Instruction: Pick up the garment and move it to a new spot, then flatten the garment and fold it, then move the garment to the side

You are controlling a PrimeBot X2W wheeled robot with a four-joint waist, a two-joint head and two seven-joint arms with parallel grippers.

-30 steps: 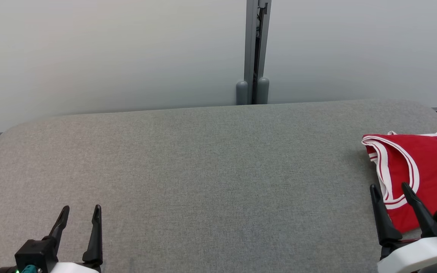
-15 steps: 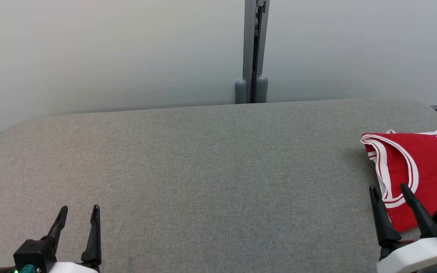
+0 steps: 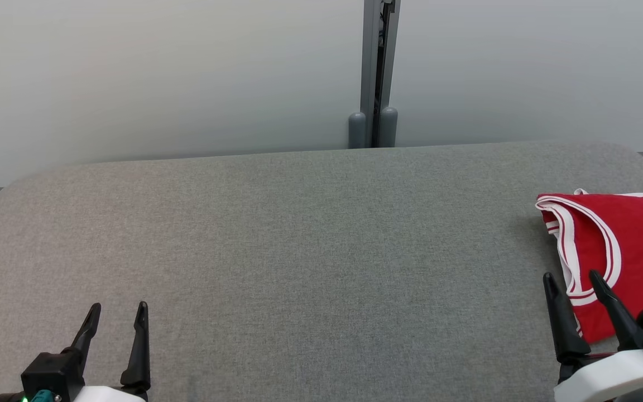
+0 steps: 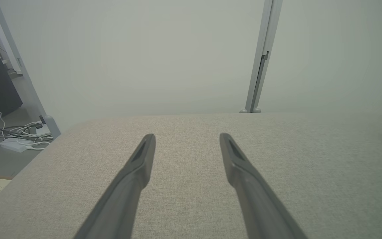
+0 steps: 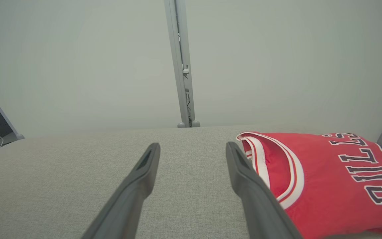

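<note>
The garment (image 3: 634, 245) is a red jersey with white trim and dark lettering, folded flat at the table's right edge; it lies to the right in the right wrist view (image 5: 330, 176). My right gripper (image 3: 572, 276) hovers open at the lower right, just in front of the jersey's near left corner, nothing between its fingers (image 5: 191, 146). My left gripper (image 3: 118, 307) stands open at the lower left over bare cloth, far from the jersey (image 4: 187, 136).
The grey fabric table (image 3: 299, 234) spans the head view, with rounded far corners. A pale wall with a grey vertical post (image 3: 374, 72) stands behind it. Cables and a power strip (image 4: 15, 139) lie on the floor past the table's left edge.
Both grippers stay where they were and stay open. The head view has shifted slightly, so the camera moved; the jersey lies unchanged.
</note>
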